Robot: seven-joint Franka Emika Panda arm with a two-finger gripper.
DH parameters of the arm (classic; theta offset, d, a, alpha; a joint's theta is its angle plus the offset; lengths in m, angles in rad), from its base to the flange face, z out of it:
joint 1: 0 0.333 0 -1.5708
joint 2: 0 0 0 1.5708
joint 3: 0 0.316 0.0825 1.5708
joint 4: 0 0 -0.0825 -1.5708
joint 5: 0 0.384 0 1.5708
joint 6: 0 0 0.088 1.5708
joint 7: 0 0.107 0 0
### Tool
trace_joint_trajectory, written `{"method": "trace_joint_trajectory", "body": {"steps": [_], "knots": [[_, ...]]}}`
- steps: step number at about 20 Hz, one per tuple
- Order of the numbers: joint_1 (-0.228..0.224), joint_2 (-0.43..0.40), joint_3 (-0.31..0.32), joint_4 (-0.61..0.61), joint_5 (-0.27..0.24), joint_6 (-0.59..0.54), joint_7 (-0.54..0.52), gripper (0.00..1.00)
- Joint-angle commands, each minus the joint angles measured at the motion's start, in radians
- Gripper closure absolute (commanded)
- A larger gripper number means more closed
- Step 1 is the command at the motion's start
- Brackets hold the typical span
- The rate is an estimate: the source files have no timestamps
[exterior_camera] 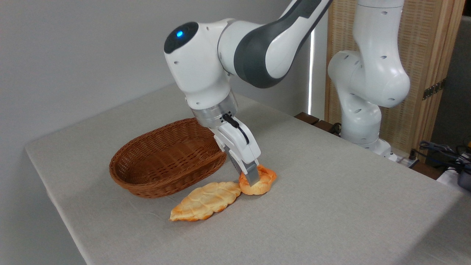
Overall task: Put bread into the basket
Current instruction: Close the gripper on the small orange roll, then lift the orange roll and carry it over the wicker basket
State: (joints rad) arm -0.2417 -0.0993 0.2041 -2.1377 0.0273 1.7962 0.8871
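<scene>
Bread: one small round deep-orange bun [262,182] with a knobbly top, lying on the table just right of the basket and touching the tip of the flat bread.
Gripper: the single gripper [252,179] is lowered onto the bun, tilted, its body slanting down from the upper left.
Fingers: one grey finger [251,175] shows, pressed against the near-left part of the bun's top; the other is hidden behind it, so whether the pair is spread or clamped on the bun cannot be told.
Basket: one oval brown wicker basket [154,186], low-sided, with nothing seen inside, just left of both breads.
Flat bread: one paler leaf-shaped piece [206,201], lying in front of the basket.
Table: one, covered in grey cloth [331,206].
Arms: one white and grey Panda arm [228,55], a blue light on its wrist, and a second white arm at the back right.
Writing: none legible.
</scene>
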Motion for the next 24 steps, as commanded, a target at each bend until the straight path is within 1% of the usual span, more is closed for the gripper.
{"method": "trace_joint_trajectory", "body": {"steps": [1,4,6,10,11,12,13,17,18,20,21,22,23,24], "knots": [[-0.005,-0.020,0.008,0.061,0.000,-0.055,0.020,0.57],[-0.007,-0.031,0.003,0.090,-0.003,-0.060,0.020,0.55],[-0.007,-0.037,-0.003,0.111,-0.024,-0.070,0.018,0.54],[-0.008,-0.037,-0.006,0.194,-0.121,-0.090,0.019,0.54],[-0.010,-0.037,-0.015,0.196,-0.154,-0.081,0.016,0.54],[-0.011,-0.036,-0.025,0.197,-0.173,-0.075,0.016,0.54],[-0.011,-0.031,-0.049,0.206,-0.200,-0.066,0.015,0.54],[-0.011,-0.022,-0.130,0.211,-0.207,-0.014,0.004,0.54],[-0.011,-0.020,-0.140,0.209,-0.207,-0.006,0.001,0.54],[-0.011,-0.005,-0.179,0.211,-0.199,0.014,-0.023,0.36],[-0.010,0.012,-0.207,0.213,-0.191,0.025,-0.061,0.32],[-0.010,0.021,-0.216,0.216,-0.187,0.031,-0.086,0.31],[-0.010,0.041,-0.226,0.231,-0.178,0.041,-0.141,0.28],[-0.010,0.064,-0.238,0.240,-0.176,0.046,-0.189,0.22]]}}
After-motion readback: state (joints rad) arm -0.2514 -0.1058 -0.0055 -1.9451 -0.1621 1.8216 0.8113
